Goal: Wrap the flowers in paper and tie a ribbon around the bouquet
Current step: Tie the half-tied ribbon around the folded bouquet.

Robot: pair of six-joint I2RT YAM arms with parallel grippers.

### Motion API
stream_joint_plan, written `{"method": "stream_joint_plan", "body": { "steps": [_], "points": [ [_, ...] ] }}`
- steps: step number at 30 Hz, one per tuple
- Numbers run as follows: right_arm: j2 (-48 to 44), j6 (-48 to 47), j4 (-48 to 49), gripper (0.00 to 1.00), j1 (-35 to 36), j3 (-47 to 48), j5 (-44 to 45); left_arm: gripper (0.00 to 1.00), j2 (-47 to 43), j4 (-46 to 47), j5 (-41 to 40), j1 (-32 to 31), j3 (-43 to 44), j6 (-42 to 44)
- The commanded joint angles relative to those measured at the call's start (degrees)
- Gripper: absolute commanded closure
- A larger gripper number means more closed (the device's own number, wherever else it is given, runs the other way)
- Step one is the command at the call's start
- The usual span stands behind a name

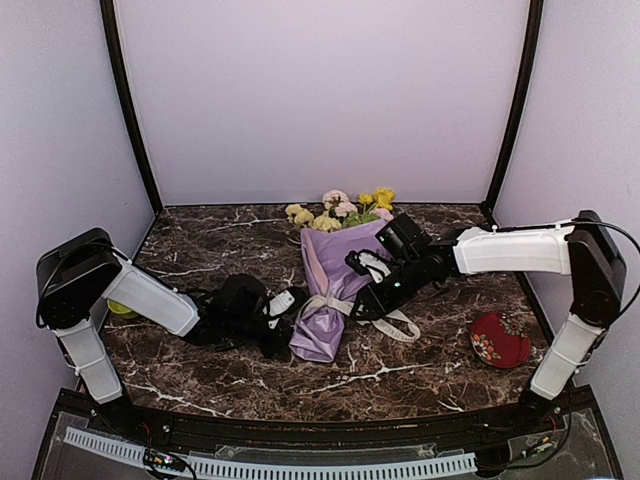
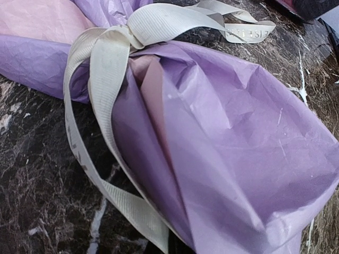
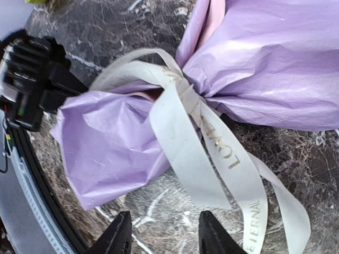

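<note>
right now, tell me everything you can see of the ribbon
The ribbon is a flat, cream strip of ribbed fabric with faint gold lettering that reads LOVE and ETERNAL. It is knotted tight around the narrow waist of the lilac paper, pinching the wrap in. Loose tails fan out from the knot and lie slack on the dark marble table. In the left wrist view another strand hangs in a loose loop and runs off the lower edge.
</note>
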Motion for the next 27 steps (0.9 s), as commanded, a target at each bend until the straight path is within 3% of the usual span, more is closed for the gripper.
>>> {"method": "stream_joint_plan", "body": {
  "steps": [1, 10, 18, 25, 27],
  "points": [
    [4.1, -1.2, 0.6, 0.54, -0.6, 1.6, -0.5, 1.00, -1.9, -0.1, 0.1, -0.2, -1.0, -0.8],
    [9.5, -0.9, 2.7, 0.51, 0.0, 5.4, -1.4, 1.00, -0.5, -0.1, -0.7, -0.2, -0.6, -0.7],
    [11.9, -0.8, 2.1, 0.60, 0.2, 7.0, -1.4, 1.00, -0.6, -1.3, -0.9, -0.2, -0.1, 0.4],
    [12.1, 0.4, 3.1, 0.56, 0.2, 7.0, -0.5, 1.00, -0.5, -0.1, -0.9, -0.2, -0.7, -0.1],
    [12.2, 1.1, 3.3, 0.59, 0.2, 7.1, -0.1, 1.00, -0.6, -0.6, -0.9, -0.2, -0.5, 0.0]
  ]
}}
